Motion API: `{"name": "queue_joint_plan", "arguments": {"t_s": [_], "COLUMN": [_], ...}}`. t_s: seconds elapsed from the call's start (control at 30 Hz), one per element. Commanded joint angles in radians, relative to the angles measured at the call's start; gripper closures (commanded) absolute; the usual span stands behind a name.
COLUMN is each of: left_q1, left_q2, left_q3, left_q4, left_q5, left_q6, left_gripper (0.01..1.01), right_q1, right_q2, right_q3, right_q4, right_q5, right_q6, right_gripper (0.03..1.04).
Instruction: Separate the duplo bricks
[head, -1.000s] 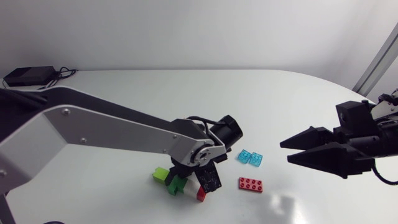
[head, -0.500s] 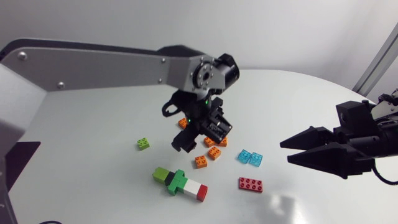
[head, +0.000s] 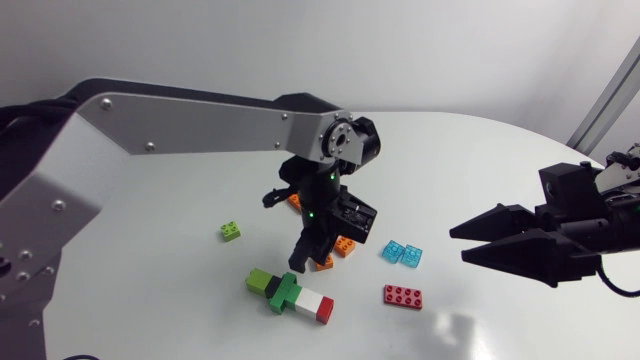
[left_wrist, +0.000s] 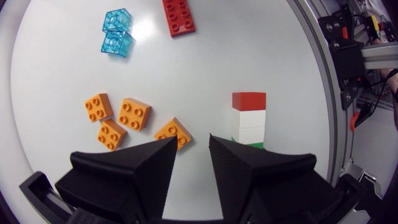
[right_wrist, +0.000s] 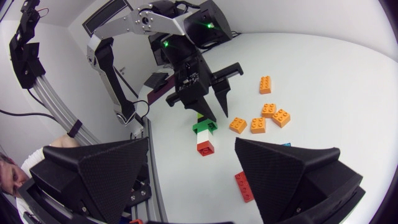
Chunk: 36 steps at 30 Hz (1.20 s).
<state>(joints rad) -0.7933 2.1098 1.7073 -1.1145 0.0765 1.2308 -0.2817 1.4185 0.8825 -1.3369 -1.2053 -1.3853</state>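
My left jaws hang parted and empty beside the brick stack (head: 290, 293), which lies on the worktop (head: 480, 150). From it, orange bricks (left_wrist: 134, 114) crowd at 1 o'clock, blue bricks (head: 402, 253) at 2, a red brick (head: 402, 296) at 3. My right jaws gape empty beyond.

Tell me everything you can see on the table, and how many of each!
brick stack: one; light green, dark, green, white, red; lying by the left tool
orange bricks: five; orange; four clustered beside the stack, one farther off
blue bricks: two; clear blue; touching, between the orange cluster and the right tool
red brick: one; red, flat; near the blue bricks
small green brick: one; light green; alone
table: one; white
left tool: one; black; slightly open, beside the stack
right tool: one; black; open, at my right side
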Motion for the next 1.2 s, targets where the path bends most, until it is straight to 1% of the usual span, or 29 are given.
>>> {"name": "queue_joint_plan", "arguments": {"t_s": [0.0, 0.17, 0.57, 0.83, 1.07, 1.17], "left_q1": [-0.007, 0.002, 0.057, 0.063, 0.068, 0.069], "left_q2": [0.032, 0.061, 0.111, 0.167, 0.230, 0.263], "left_q3": [-0.044, -0.077, -0.054, 0.008, 0.117, 0.172], "left_q4": [0.030, 0.090, 0.143, 0.165, 0.160, 0.154], "left_q5": [0.016, 0.017, 0.020, 0.034, 0.037, 0.037], "left_q6": [-0.027, -0.027, -0.001, 0.002, 0.002, 0.002], "left_gripper": [0.730, 0.731, 0.731, 0.731, 0.731, 0.731], "right_q1": [-0.001, -0.002, -0.002, -0.005, -0.007, -0.011], "right_q2": [0.017, 0.019, 0.026, 0.033, 0.034, 0.039], "right_q3": [0.004, 0.001, 0.004, 0.003, 0.004, 0.006], "right_q4": [-0.025, -0.025, -0.025, -0.033, -0.038, -0.053], "right_q5": [-0.016, -0.016, -0.016, -0.016, -0.016, -0.016], "right_q6": [-0.035, -0.038, -0.044, -0.057, -0.063, -0.081], "right_gripper": [0.07, 0.07, 0.07, 0.07, 0.07, 0.07]}}
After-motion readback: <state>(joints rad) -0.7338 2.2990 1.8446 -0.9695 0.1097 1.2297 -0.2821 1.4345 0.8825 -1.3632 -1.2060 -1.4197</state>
